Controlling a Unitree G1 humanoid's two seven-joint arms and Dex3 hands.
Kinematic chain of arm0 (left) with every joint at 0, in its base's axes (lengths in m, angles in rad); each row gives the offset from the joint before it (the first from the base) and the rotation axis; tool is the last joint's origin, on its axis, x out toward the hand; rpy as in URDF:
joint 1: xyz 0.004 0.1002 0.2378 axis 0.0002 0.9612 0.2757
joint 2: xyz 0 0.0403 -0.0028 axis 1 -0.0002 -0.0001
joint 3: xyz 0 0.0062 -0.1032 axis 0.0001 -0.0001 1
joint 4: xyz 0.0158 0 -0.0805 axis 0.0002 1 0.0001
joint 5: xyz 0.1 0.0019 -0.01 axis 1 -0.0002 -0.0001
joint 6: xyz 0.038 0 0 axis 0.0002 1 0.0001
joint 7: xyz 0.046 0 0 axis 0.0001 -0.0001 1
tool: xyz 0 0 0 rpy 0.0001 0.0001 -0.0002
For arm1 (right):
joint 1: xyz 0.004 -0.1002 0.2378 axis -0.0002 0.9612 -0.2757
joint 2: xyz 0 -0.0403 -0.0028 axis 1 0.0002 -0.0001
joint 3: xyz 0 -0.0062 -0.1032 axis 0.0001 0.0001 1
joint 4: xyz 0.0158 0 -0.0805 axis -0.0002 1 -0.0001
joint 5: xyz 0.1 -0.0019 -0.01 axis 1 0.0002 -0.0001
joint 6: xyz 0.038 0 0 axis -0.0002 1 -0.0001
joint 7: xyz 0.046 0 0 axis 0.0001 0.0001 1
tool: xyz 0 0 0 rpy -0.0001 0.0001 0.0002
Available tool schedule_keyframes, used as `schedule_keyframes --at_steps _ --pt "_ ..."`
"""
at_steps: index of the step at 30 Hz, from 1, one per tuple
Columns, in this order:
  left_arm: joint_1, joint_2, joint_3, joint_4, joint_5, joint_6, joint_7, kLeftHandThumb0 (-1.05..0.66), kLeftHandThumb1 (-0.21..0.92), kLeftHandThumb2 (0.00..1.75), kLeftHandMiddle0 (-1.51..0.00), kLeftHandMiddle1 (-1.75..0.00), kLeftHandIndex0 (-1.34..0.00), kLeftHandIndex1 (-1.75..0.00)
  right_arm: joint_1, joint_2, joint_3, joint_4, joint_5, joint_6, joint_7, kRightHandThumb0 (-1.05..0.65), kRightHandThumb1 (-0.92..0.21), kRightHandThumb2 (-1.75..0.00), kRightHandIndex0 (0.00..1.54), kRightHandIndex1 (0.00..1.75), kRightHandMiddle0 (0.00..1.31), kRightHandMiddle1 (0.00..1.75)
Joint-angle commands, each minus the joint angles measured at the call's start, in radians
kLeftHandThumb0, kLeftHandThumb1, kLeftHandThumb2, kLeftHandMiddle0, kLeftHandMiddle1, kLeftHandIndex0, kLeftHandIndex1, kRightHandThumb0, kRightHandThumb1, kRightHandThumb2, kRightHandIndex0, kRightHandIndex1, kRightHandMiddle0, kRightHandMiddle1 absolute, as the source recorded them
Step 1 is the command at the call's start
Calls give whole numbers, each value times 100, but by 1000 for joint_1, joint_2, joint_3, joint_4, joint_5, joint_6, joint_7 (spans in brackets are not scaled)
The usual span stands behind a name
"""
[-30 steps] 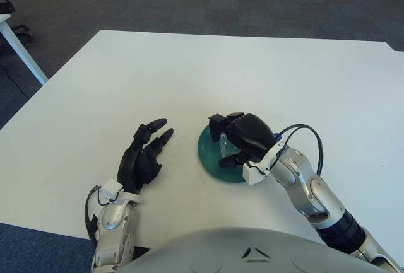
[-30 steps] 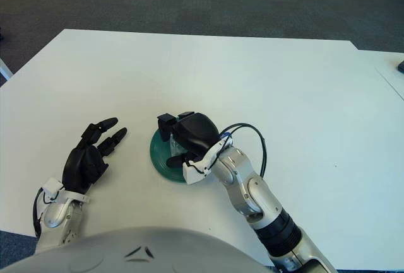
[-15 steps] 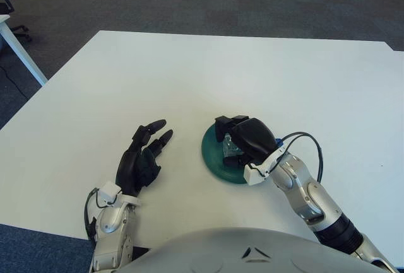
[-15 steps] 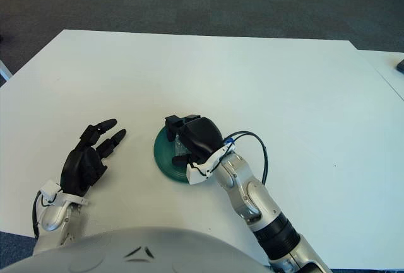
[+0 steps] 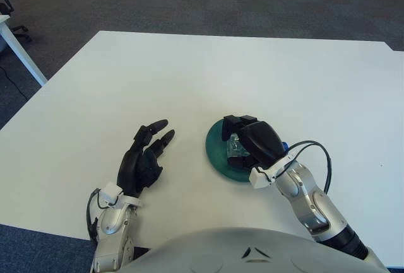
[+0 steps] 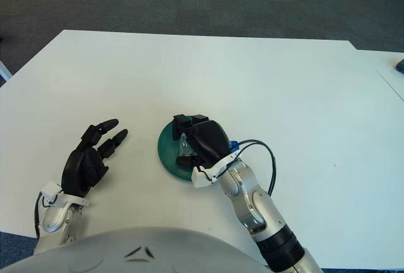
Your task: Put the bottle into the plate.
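Note:
A dark green plate [image 5: 216,151] lies on the white table [image 5: 189,71], front centre. My right hand [image 5: 240,135] is over the plate, its fingers curled around a clear plastic bottle [image 5: 234,150] that lies low across the plate. A bit of the bottle's blue cap [image 6: 233,144] shows by my wrist. Most of the bottle is hidden under the palm. My left hand [image 5: 146,153] hovers above the table left of the plate, fingers spread, holding nothing.
The leg of another white table [image 5: 19,46] stands on the dark carpet at the far left. The table's front edge is close to my body.
My right hand has drawn back towards me and to the right with the bottle, and the plate has slid a little right under it. The left hand has barely moved.

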Motion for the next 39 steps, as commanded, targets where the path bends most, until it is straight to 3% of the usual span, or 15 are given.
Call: schedule_keyframes --at_steps 1,3,6,12,27,31,34,39 --pt "7 -1 -3 -7 7 6 14 -64 92 96 -67 0 -26 -80 14 -17 -16 7 6 -10 -5 -30 -55 -92 43 166 48 162" --pt "7 -2 -5 -8 9 6 16 -64 92 96 -67 0 -26 -80 16 -22 -18 4 3 -11 3 -36 -62 -84 38 143 46 162" --pt "7 -4 -9 -8 12 5 19 -64 92 96 -67 0 -26 -80 19 -29 -21 1 3 -9 20 -74 -81 -51 39 107 30 155" --pt "7 -7 -17 -7 19 3 26 -64 92 96 -67 0 -26 -80 20 -37 -25 10 11 -14 30 -98 -91 -42 42 71 21 143" --pt "7 -18 -38 -3 39 -2 45 -64 92 96 -67 0 -26 -80 10 -64 -42 19 30 -2 114 -105 -92 -48 43 44 9 119" --pt "8 -21 -42 -3 44 -4 48 -64 92 96 -67 0 -26 -80 5 -77 -40 22 4 -5 116 -105 -92 -53 46 27 6 105" --pt "8 -23 -44 -2 47 -4 49 -64 92 96 -67 0 -26 -80 1 -89 -35 20 -35 3 120 -105 -92 -60 41 12 3 84" --pt "9 -26 -46 -2 51 -6 51 -64 92 96 -67 0 -26 -80 -3 -103 -30 9 -83 21 150 -105 -92 -71 17 3 0 43"
